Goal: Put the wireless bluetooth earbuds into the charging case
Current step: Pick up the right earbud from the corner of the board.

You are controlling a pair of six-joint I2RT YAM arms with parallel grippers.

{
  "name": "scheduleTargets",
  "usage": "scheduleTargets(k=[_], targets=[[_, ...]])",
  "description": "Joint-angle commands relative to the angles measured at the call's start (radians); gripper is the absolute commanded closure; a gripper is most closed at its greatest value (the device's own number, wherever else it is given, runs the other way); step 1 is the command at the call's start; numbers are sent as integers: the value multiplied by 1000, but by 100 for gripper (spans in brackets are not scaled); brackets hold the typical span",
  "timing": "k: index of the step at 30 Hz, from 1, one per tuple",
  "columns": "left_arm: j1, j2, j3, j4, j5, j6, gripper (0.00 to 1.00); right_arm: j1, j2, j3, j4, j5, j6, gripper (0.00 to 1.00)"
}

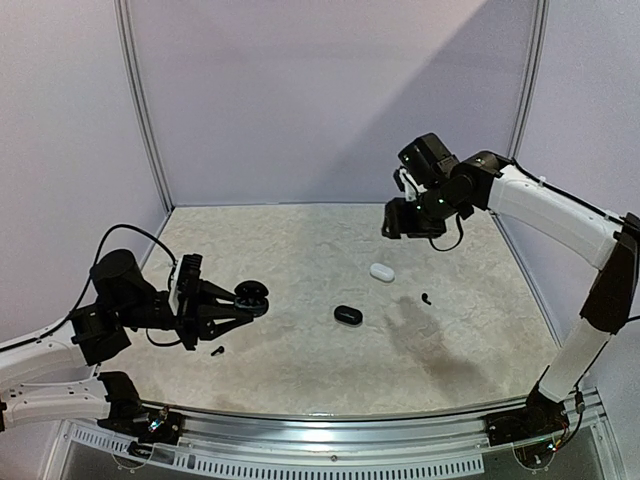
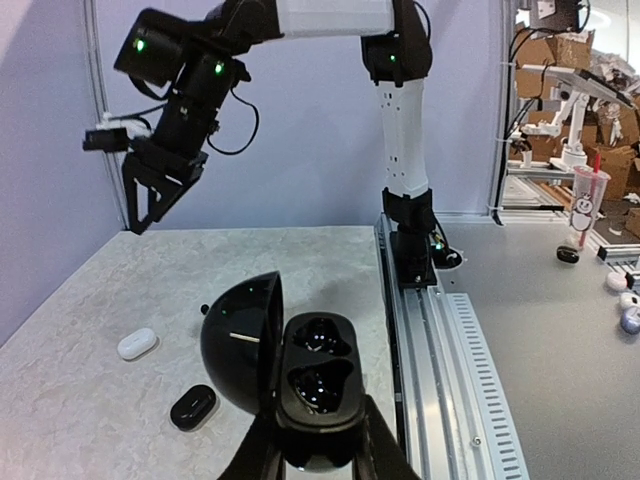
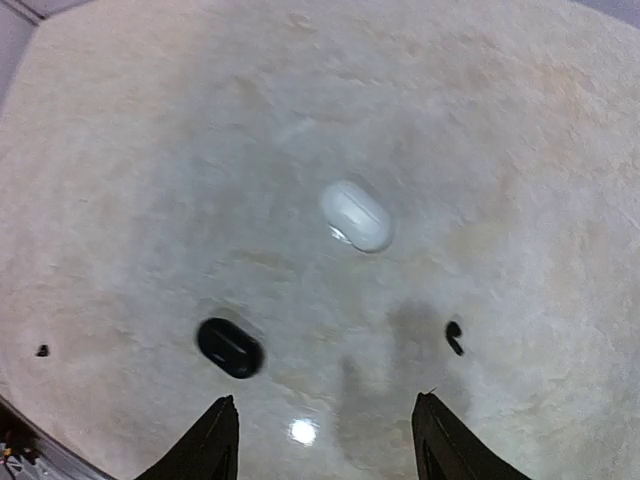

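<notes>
My left gripper [image 1: 238,306] [image 2: 320,452] is shut on the base of an open black charging case [image 1: 252,296] [image 2: 318,385], held above the table's left side. Its lid [image 2: 240,345] is swung left, and two glossy dark wells face up; I cannot tell whether anything sits in them. One black earbud [image 1: 217,350] [image 3: 42,351] lies on the table just below that gripper. Another black earbud [image 1: 426,298] [image 3: 454,337] [image 2: 205,309] lies right of centre. My right gripper [image 1: 402,228] [image 3: 325,440] [image 2: 150,205] hangs open high above the table, with nothing between its fingers.
A closed white case [image 1: 381,271] [image 3: 356,215] [image 2: 137,344] and a closed black case [image 1: 348,314] [image 3: 230,347] [image 2: 193,407] lie mid-table. The metal rail [image 1: 340,425] runs along the near edge.
</notes>
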Motion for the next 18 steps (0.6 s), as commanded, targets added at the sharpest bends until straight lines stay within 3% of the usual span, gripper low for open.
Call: scheduleTargets(k=[1, 5, 9, 18], targets=[[-2, -11, -17, 22, -21, -4, 100, -80, 100, -7, -251, 22, -33, 39], [-2, -16, -20, 20, -21, -10, 100, -119, 259, 71, -355, 13, -217, 36], [-2, -19, -21, 13, -21, -7, 100, -124, 399, 100, -357, 32, -406, 36], [-2, -13, -21, 1, -25, 2, 100, -147, 430, 80, -243, 98, -724, 36]])
